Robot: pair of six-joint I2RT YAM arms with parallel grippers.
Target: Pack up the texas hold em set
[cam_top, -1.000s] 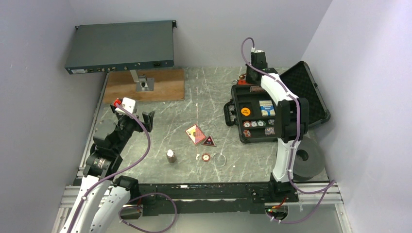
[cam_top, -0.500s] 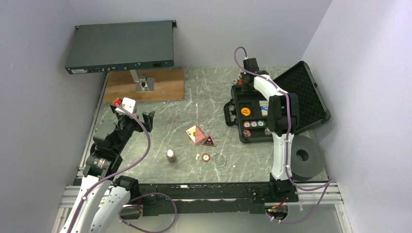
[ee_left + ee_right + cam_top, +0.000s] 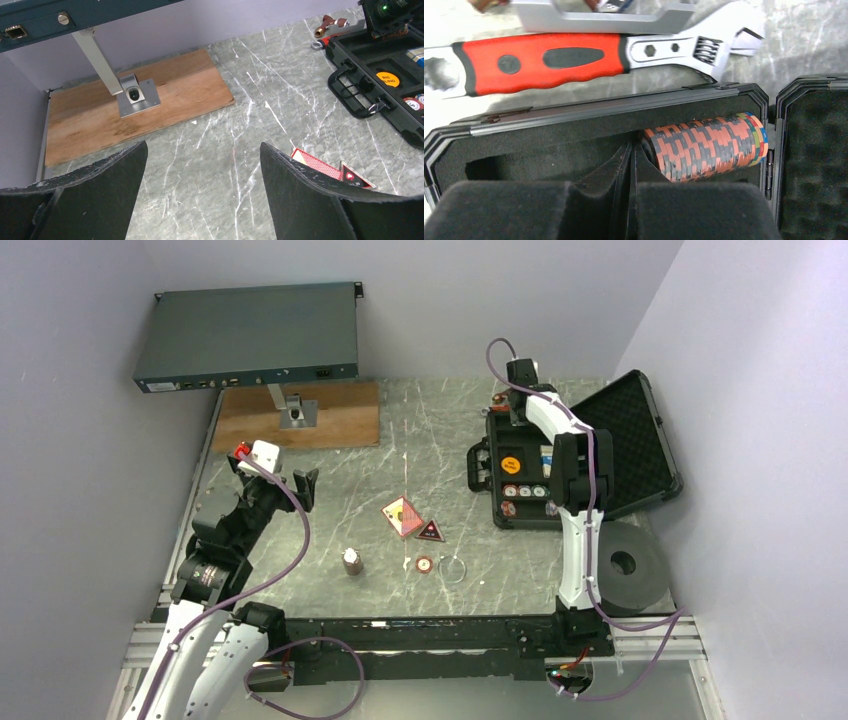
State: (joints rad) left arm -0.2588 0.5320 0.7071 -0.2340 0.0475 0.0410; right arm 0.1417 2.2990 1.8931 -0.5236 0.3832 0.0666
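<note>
Moving clenched in the foam slot of the black case [image 3: 574, 117], the right claw [image 3: 630, 150] was just beside a ribbed orange-and-black chip row [image 3: 706, 146], its long axis along the slot; beyond, a red-handled steel wrench [image 3: 539, 62] lay on the marbled tabletop [image 3: 814, 40]; the left claw [image 3: 202, 146] gaped released

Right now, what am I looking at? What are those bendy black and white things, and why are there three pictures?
Those are two robot arms bolted to a table. One picture looks down from above. The other two come from little cameras on each wrist. The left end effector is open and holds nothing. The right end effector is shut, with its tips inside the black case, beside a row of poker chips. A red-handled wrench lies just behind the case. On the table lie a red card, a triangle marker and one loose chip.
</note>
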